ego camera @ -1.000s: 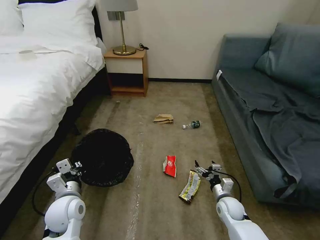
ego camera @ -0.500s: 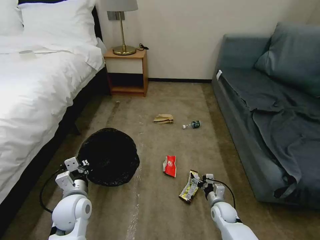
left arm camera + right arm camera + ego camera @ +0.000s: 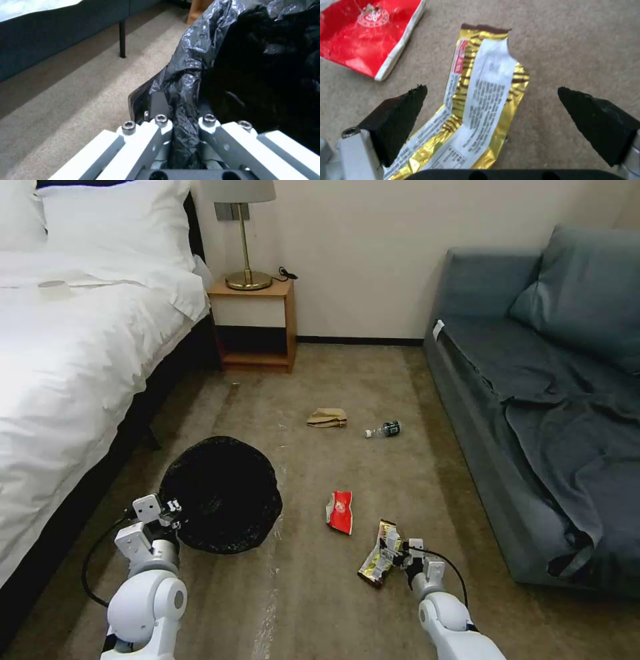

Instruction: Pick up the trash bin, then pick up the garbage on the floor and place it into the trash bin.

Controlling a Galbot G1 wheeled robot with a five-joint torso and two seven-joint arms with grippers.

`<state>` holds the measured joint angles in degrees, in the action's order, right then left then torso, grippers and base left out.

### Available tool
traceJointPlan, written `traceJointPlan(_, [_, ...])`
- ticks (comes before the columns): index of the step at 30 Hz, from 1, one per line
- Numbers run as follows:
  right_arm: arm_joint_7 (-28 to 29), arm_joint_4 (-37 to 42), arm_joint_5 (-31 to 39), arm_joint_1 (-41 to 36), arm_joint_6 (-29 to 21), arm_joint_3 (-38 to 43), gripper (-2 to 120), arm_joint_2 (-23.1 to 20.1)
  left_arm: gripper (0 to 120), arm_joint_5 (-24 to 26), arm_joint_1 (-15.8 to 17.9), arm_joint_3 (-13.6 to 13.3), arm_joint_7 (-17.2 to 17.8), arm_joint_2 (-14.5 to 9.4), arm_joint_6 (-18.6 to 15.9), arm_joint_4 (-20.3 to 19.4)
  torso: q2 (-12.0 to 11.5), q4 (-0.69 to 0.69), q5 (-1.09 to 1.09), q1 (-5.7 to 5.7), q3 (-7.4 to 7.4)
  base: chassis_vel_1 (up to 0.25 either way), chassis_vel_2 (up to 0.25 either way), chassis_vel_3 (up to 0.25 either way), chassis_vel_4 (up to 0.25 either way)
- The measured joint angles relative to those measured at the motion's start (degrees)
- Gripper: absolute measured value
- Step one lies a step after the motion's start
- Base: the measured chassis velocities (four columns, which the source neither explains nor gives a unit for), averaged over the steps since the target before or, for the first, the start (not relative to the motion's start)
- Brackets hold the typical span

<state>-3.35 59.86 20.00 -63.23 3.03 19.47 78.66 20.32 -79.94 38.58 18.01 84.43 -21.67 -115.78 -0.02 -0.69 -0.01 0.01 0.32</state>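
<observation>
The trash bin [image 3: 223, 493], covered by its crinkly black bag [image 3: 253, 62], hangs at the left, close to the bed. My left gripper [image 3: 175, 509] is shut on the bag's folded rim [image 3: 181, 120]. A yellow-and-silver wrapper [image 3: 379, 555] [image 3: 480, 107] lies on the carpet, and my right gripper [image 3: 396, 552] [image 3: 491, 88] stands open right over it, one black fingertip [image 3: 400, 115] on each side. A red snack packet [image 3: 341, 511] [image 3: 366, 32] lies just beside it. Farther off rest a crumpled tan paper bag [image 3: 327, 417] and a small clear bottle [image 3: 383, 430].
A white bed [image 3: 73, 353] runs along the left, its dark frame and leg [image 3: 122, 37] close to the bin. A grey sofa [image 3: 533, 400] lines the right. A wooden nightstand [image 3: 257, 323] with a lamp stands at the back wall. Open carpet lies between them.
My right gripper has dropped down and back toward me over the yellow-and-silver wrapper. My left gripper has carried the bin a little to the right.
</observation>
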Motion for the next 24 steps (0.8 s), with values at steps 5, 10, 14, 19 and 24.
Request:
traceJointPlan(5, [-0.94, -2.32, -0.87, 0.72, 1.06, 0.21, 100, 1.06, 2, -0.29, -0.29, -0.2, -0.03, 0.04, 0.33, 0.34, 0.0, 0.0, 0.0, 0.0, 0.0, 0.0, 0.0, 0.0, 0.0])
traceJointPlan(10, [-1.95, -3.99, -1.79, 1.05, 2.11, 0.55, 100, 1.82, 2, -0.31, -0.33, -0.15, -0.11, 0.03, 0.43, 0.41, 0.0, 0.0, 0.0, 0.0, 0.0, 0.0, 0.0, 0.0, 0.0])
traceJointPlan(14, [-3.08, -5.51, -2.72, 1.32, 3.14, 0.87, 100, 2.44, 2, -0.31, -0.28, -0.01, -0.12, 0.03, 0.43, 0.41, 0.0, 0.0, 0.0, 0.0, 0.0, 0.0, 0.0, 0.0, 0.0])
traceJointPlan(19, [-4.12, -7.7, -4.19, 1.73, 4.82, 1.54, 85, 3.24, 2, -0.27, -0.43, 0.21, -0.15, 0.03, 0.56, 0.38, 0.0, 0.0, -0.02, 0.0, 0.0, 0.0, 0.0, 0.0, 0.0])
traceJointPlan(24, [-4.3, -8.43, -4.69, 1.83, 5.38, 1.93, 70, 3.51, 2, -0.22, -0.44, 0.34, -0.18, 0.02, 0.64, 0.38, 0.0, -0.02, -0.03, 0.0, -0.01, 0.0, 0.0, 0.0, 0.0])
